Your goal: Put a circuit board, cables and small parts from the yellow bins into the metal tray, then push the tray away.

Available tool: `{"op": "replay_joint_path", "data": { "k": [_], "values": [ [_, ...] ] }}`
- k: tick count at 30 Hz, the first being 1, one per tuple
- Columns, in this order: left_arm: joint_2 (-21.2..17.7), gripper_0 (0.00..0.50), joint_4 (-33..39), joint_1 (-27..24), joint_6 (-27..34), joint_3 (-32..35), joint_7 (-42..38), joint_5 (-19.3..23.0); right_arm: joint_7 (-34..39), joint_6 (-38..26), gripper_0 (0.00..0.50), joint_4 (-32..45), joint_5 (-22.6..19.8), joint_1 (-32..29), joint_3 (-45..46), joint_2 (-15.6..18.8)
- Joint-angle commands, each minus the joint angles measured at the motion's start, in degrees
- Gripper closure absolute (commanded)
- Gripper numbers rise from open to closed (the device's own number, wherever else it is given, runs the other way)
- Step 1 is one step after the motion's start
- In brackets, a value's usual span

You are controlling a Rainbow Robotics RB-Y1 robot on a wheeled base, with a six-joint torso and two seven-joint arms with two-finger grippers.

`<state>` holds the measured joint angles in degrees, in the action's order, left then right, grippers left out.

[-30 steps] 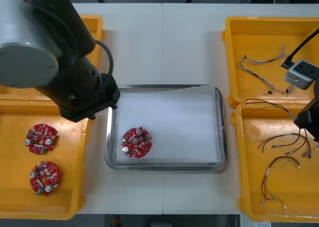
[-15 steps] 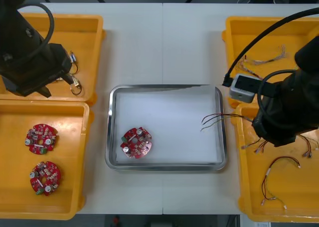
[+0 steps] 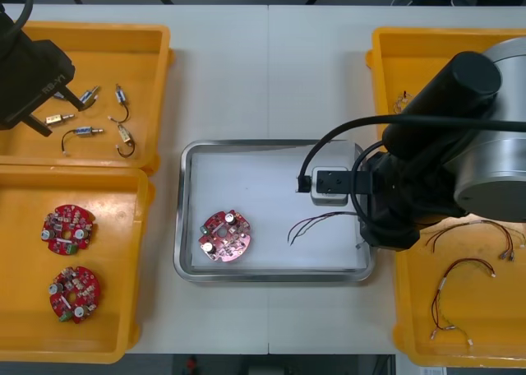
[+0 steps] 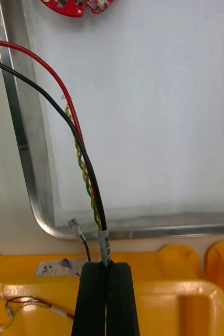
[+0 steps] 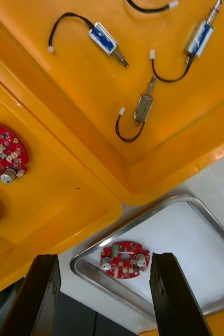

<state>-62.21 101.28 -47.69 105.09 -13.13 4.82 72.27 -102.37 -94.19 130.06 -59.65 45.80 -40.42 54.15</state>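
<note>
Left gripper (image 5: 104, 257) was found with its fingers set wide and nothing between them, hovering over the yellow bin (image 3: 156, 42) at the far left corner of the surface, where the small metal parts (image 3: 82, 132) lay. Two spare boards (image 3: 69, 229) sat in the bin toward the near left corner.

At the middle of the surface, the metal tray (image 3: 182, 227) already held one circuit board (image 3: 223, 234) in its left half.

Right gripper (image 4: 107, 265) was closed tight on a cable (image 4: 83, 157) of red, black and twisted yellow-green strands, gripped near its sleeved end. It stood at the tray's right rim. The strands reached out over the white inside, their free ends short of the circuit board.

Judgement: the board step was done and the cable step was in hand. The next move called for lowering and letting go so that the whole cable lay inside the rim. Small parts were yet to be fetched.
</note>
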Motion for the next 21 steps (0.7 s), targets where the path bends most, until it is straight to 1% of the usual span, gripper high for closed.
{"op": "replay_joint_path", "data": {
  "k": [1,5,8,11,15,18,21],
  "values": [
    [-2.74,0.000,-3.72,-2.32,-2.26,2.32,4.06,-1.78,-2.57,3.04,0.500,-2.80,2.26,2.01,-4.67,-2.56],
    [-2.74,0.000,-6.44,-2.40,-4.28,2.32,4.06,-3.36,-2.66,4.54,0.500,-5.08,3.84,3.15,-8.45,-4.05],
    [-2.74,0.000,-8.99,-2.40,-6.22,2.32,4.06,-4.24,-2.22,5.77,0.500,-7.89,5.16,4.47,-11.88,-5.81],
    [-2.74,0.000,-11.45,-2.49,-8.15,2.32,4.32,-5.82,-2.13,7.53,0.500,-11.41,6.65,5.35,-14.87,-8.27],
    [-2.74,0.000,-14.53,-3.28,-9.73,2.14,4.94,-6.88,-2.13,9.02,0.500,-13.96,8.32,5.44,-16.45,-10.21],
    [-2.74,0.000,-18.04,-6.01,-10.17,0.21,5.55,-7.67,-2.04,10.08,0.500,-15.54,9.03,5.44,-17.42,-11.53],
    [-2.57,0.000,-22.26,-9.79,-10.35,-3.48,6.17,-8.90,-1.96,11.13,0.500,-17.03,9.73,5.44,-18.47,-12.58]
  ]
}}
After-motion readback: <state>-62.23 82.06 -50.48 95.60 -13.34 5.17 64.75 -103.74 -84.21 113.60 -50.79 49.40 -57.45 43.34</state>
